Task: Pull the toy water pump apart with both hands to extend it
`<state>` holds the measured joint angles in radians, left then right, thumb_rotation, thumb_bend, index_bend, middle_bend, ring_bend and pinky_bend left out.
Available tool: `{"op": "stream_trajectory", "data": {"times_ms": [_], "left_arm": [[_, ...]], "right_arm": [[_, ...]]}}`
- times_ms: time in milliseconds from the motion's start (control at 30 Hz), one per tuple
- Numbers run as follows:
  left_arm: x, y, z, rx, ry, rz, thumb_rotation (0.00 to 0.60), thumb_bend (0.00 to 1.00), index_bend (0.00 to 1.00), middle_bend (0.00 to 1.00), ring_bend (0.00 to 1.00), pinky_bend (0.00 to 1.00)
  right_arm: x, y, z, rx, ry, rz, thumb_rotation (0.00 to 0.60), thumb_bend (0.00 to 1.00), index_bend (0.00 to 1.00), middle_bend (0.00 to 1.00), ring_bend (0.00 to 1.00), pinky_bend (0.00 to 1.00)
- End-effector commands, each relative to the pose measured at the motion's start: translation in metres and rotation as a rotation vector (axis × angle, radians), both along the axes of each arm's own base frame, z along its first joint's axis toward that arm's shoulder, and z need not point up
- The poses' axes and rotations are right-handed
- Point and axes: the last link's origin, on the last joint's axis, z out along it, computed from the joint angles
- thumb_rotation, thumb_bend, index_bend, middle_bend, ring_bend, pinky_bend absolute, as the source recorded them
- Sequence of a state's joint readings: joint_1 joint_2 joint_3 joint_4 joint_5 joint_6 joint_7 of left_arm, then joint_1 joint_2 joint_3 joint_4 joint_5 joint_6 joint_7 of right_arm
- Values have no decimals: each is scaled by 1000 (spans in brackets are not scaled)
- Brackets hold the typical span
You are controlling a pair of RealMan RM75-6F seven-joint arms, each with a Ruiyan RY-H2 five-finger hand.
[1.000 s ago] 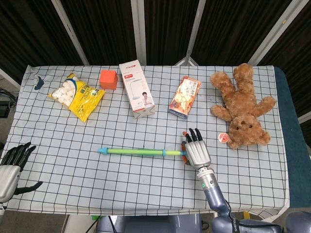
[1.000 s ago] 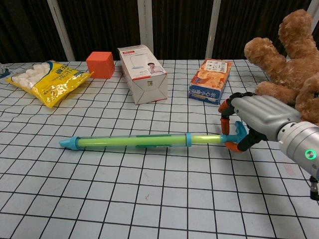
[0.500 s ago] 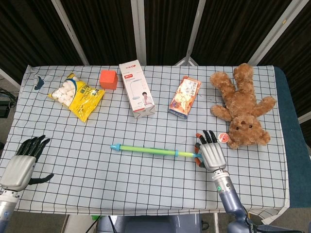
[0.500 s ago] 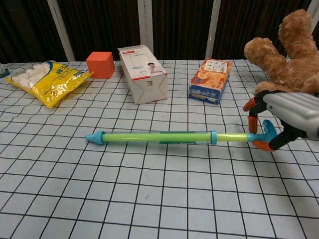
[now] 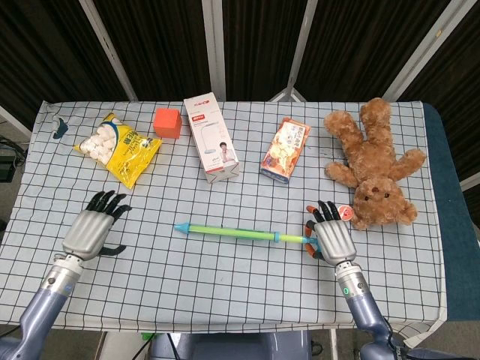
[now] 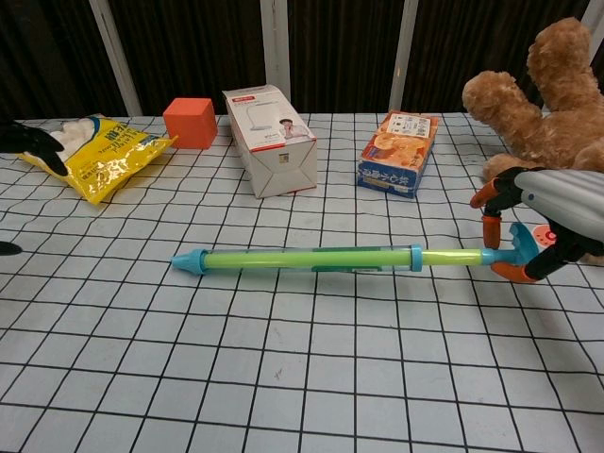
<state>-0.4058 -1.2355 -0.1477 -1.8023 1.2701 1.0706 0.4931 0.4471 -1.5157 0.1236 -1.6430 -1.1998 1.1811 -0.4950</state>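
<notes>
The toy water pump (image 5: 236, 233) (image 6: 311, 258) lies across the middle of the checked tablecloth, a green tube with a blue nozzle at its left end and a blue handle at its right. My right hand (image 5: 331, 237) (image 6: 552, 212) grips that handle, its orange-tipped fingers curled around it. My left hand (image 5: 91, 229) hovers open with fingers spread, well to the left of the nozzle and apart from it. In the chest view only its dark fingertips (image 6: 33, 146) show at the left edge.
A yellow marshmallow bag (image 5: 118, 148), an orange cube (image 5: 168, 122), a white box (image 5: 211, 137) and an orange snack box (image 5: 286, 149) stand along the back. A brown teddy bear (image 5: 373, 163) lies just right of my right hand. The table's front edge (image 5: 225, 324) is near.
My right hand has dragged the pump to the right, a little further since half a second ago. My left hand has moved from the table's left front corner toward the nozzle.
</notes>
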Motion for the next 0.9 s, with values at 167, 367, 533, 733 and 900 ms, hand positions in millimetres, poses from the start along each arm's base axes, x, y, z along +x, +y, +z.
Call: {"op": "stream_trajectory", "data": {"times_ms": [167, 367, 533, 733, 900], "left_arm": [[24, 22, -43, -70, 23, -27, 600, 286, 294, 92, 0, 0], [37, 30, -68, -94, 38, -49, 600, 315, 297, 93, 0, 0], [47, 36, -86, -120, 27, -53, 600, 364, 312, 94, 0, 0], [54, 38, -108, -146, 43, -59, 600, 401, 325, 96, 0, 0], [57, 41, -119, -150, 52, -53, 600, 418, 327, 99, 0, 0]], "right_arm": [[-1, 2, 0, 13, 1, 6, 600, 406, 636, 215, 0, 0], [-3, 2, 1, 18, 5, 1, 600, 405, 642, 215, 0, 0], [-3, 2, 1, 21, 0, -2, 600, 406, 642, 215, 0, 0], [-3, 3, 0, 27, 1, 3, 600, 405, 646, 215, 0, 0], [-4, 3, 0, 28, 4, 1, 600, 406, 648, 215, 0, 0]]}}
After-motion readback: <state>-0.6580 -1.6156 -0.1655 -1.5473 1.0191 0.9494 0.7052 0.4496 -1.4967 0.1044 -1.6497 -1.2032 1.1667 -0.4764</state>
